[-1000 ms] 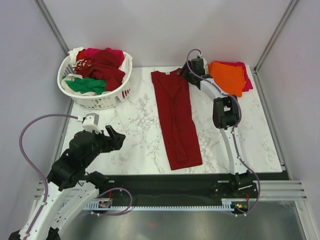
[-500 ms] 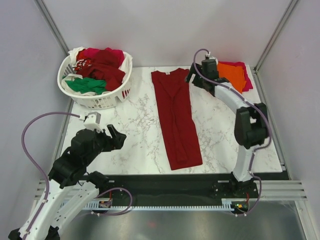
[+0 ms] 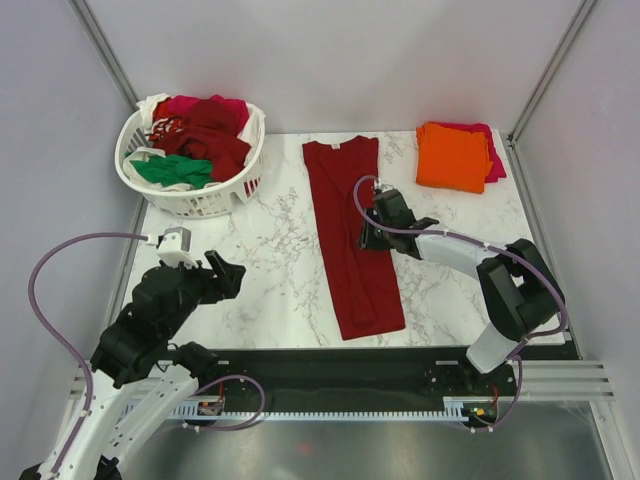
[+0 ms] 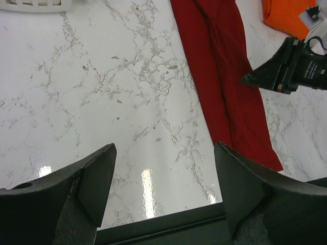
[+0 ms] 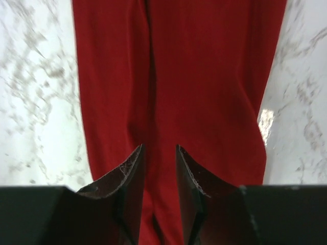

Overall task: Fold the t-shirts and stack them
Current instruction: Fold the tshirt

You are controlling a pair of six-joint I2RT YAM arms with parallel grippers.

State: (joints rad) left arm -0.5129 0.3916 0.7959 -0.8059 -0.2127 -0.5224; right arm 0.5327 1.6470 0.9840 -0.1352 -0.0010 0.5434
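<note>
Found dark red t-shirt [image 3: 340, 200] spread as a long strip mid-table, between basket [image 3: 190, 205] of unfolded shirts and folded orange t-shirt [image 3: 452, 158] at far right corner. Saw left gripper [image 4: 164, 148] gaping wide, empty. Saw right gripper [image 5: 158, 148] narrowed over strip's middle; could not tell whether pinching cloth. Judged risk: catching one layer only, dragging strip askew. Against a second earlier: had come from collar end to mid-strip.

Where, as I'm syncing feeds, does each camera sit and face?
Top external: above, behind the bases, looking down on table; both arms show.
Left wrist: on left gripper, facing forward over the table; open fingers show.
Right wrist: on right gripper, close above dark red shirt; close-set fingers show.
Shared: all see that shirt.
</note>
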